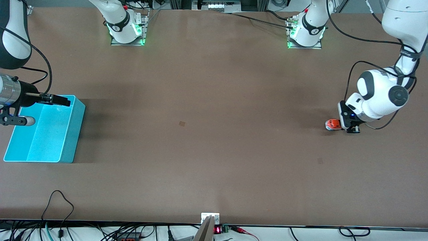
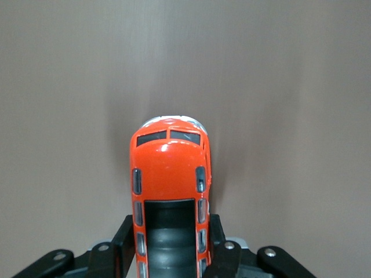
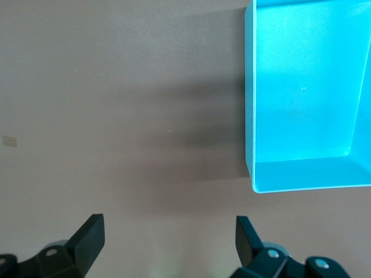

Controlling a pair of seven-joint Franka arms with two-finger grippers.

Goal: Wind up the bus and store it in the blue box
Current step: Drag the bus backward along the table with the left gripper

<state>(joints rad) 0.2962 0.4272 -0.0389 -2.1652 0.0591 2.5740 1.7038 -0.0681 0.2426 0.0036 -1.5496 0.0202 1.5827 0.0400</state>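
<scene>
The bus (image 1: 332, 124), a small orange-red toy with dark roof windows, is down at the table surface at the left arm's end. My left gripper (image 1: 339, 125) is shut on its rear half. In the left wrist view the black fingers (image 2: 124, 230) press both sides of the bus (image 2: 171, 174), whose white front points away from the gripper (image 2: 170, 225). The blue box (image 1: 72, 134), a cyan bin with nothing in it, sits at the right arm's end. My right gripper (image 1: 63, 100) hangs open by the box's end nearest the robots' bases. In the right wrist view, bare table shows between the gripper's (image 3: 170, 231) fingers, beside the box (image 3: 249, 116).
Brown table (image 1: 214, 100) stretches wide between the bus and the box, with a small square mark (image 1: 182, 123) near its middle and another (image 1: 320, 161) nearer the front camera than the bus. Cables (image 1: 60, 201) trail over the front edge.
</scene>
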